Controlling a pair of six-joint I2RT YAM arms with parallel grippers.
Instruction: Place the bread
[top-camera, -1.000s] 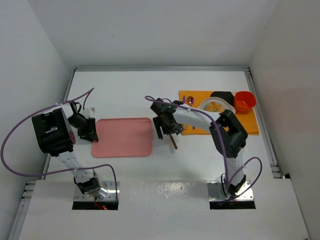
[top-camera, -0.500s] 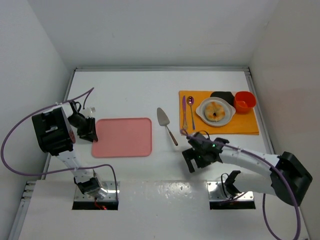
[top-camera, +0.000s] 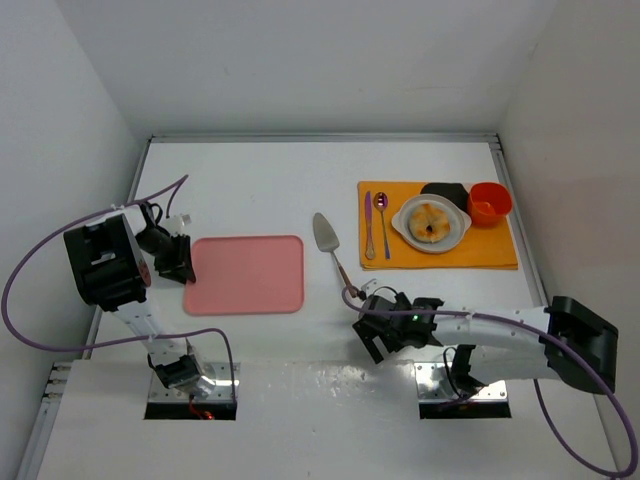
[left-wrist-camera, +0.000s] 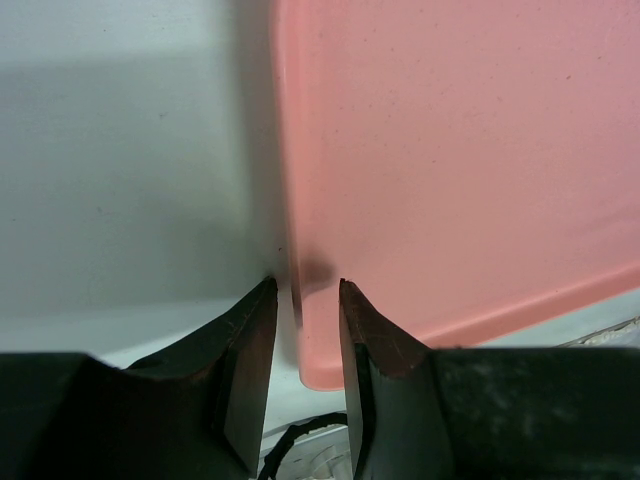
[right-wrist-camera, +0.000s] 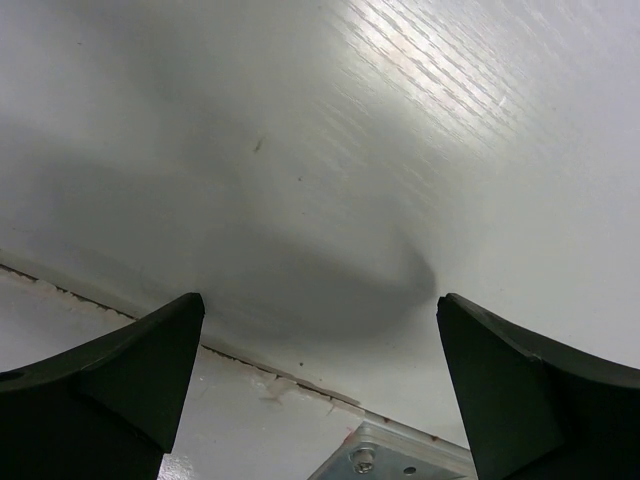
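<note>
Bread (top-camera: 431, 220) resting on the white plate (top-camera: 404, 229), on the orange mat (top-camera: 500, 252) near the table's (top-camera: 250, 190) far right corner. Right gripper (top-camera: 383, 336) spread wide and empty, low by the near edge; left gripper (left-wrist-camera: 305, 292) open at the pink tray's (top-camera: 250, 275) left rim. Placing is apparently complete; the next move presumably calls only for parking the right arm

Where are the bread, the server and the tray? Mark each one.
bread (top-camera: 432, 222): top view, centre of the bun's top.
server (top-camera: 326, 234): top view, middle of the blade.
tray (top-camera: 247, 274): top view, bare middle of its floor.
</note>
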